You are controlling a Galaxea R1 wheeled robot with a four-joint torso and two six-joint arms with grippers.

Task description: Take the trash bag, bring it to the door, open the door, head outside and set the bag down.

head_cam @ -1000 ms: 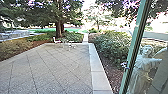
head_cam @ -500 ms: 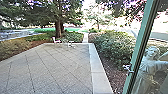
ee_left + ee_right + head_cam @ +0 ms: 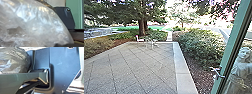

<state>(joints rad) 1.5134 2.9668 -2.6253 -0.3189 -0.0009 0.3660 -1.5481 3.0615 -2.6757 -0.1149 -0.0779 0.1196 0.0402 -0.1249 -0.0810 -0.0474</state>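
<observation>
Trash bag [image 3: 37,25], dir. & axis unclear

pale statue [image 3: 242,66], near right. green shrubs [image 3: 200,47] left of it. far left of centre: big tree [image 3: 142,26], white chair [image 3: 139,39] on its near side.

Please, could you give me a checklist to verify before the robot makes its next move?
1. Glass door open: ok, the way to the paved yard is open.
2. Trash bag with the robot: ok, close to its dark plate.
3. Firm grip on the bag: cannot tell.
4. Enough room between robot and door: cannot tell.
5. Furniture out of the near path: ok, the chair stands at the yard's far end.
</observation>
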